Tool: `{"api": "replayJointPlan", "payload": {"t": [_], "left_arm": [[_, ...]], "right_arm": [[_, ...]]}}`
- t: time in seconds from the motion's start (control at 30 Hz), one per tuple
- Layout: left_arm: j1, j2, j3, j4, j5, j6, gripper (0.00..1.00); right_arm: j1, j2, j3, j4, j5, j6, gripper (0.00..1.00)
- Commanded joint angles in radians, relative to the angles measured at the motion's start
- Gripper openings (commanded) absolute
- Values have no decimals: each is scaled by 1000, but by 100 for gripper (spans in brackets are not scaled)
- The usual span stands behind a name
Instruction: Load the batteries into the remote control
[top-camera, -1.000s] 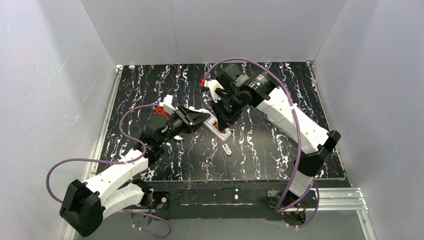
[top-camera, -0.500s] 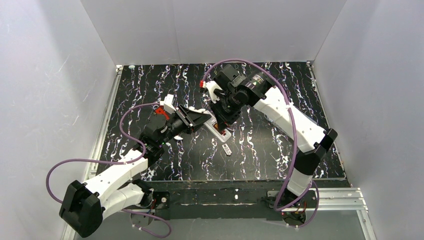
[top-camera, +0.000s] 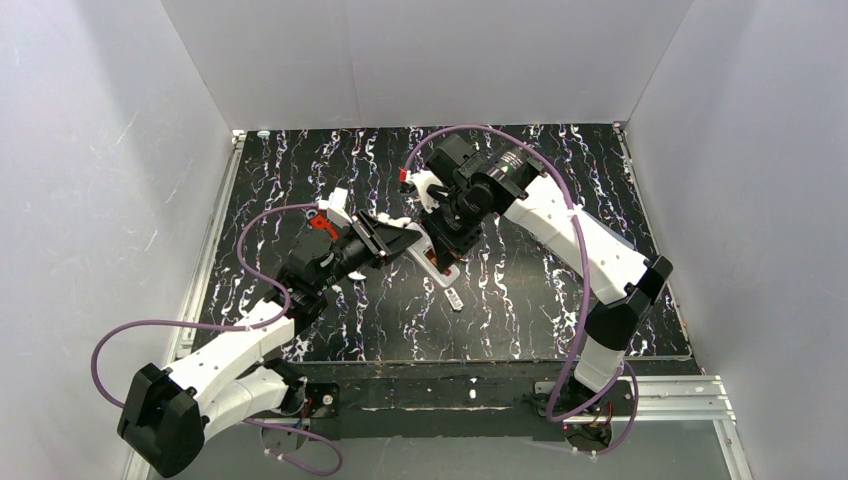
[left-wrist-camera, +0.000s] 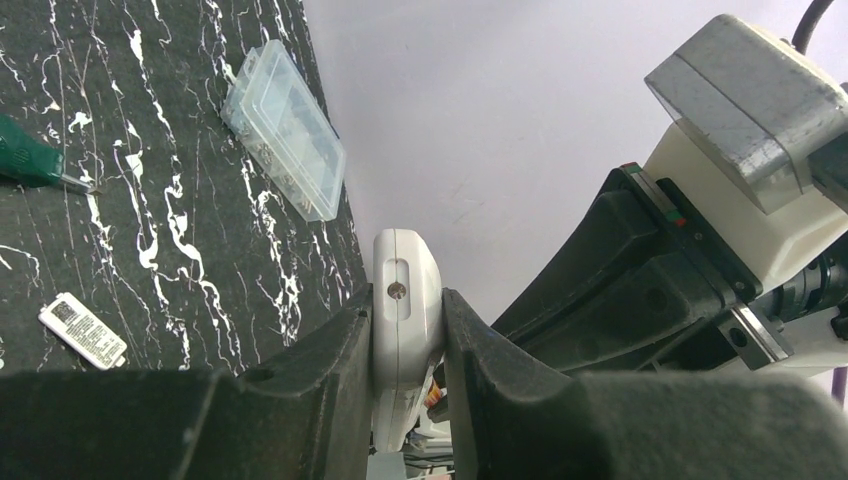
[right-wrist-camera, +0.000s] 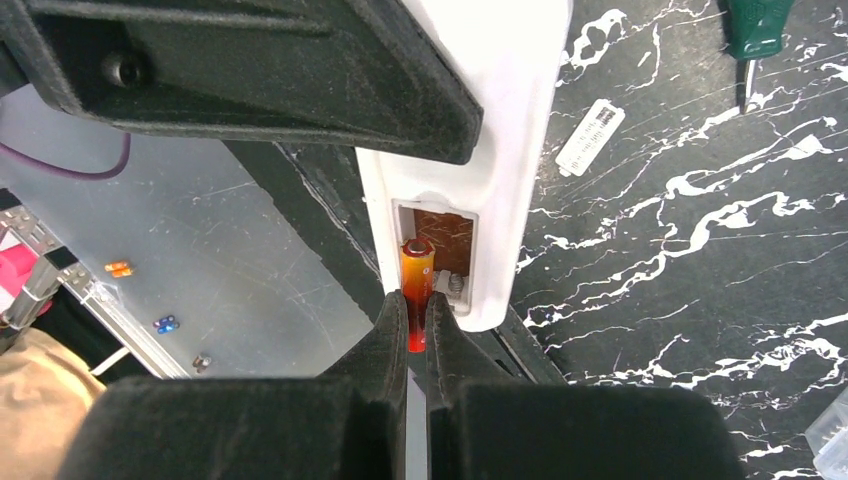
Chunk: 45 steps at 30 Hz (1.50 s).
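Above the bench (top-camera: 530, 290), the left claw (top-camera: 405, 238) is clamped on the white remote control (left-wrist-camera: 407, 300), held off the surface with its open battery bay (right-wrist-camera: 447, 235) facing the right claw (right-wrist-camera: 417, 308). That claw is pinched shut on a red-orange battery (right-wrist-camera: 416, 270) whose top end sits inside the bay, close beside the left claw's black finger (right-wrist-camera: 300, 80). Down on the bench lie a small cover plate (left-wrist-camera: 83, 330), a clear plastic box (left-wrist-camera: 283, 128) and a green-handled screwdriver (left-wrist-camera: 30, 165).
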Motion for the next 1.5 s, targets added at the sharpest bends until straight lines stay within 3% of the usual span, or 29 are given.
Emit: {"api": "replayJointPlan", "payload": {"t": [0.0,0.9,1.47], "left_arm": [[-7,-27,21,67,23,33,0],[-16,63,52,264,89,-99,0],[-28,54,49,267,92,-94,0]], "right_arm": [[2,-2,0,-2,-44,9,1],[2,48,64,5,16,4,1],[2,80,101,21,53,18,7]]}}
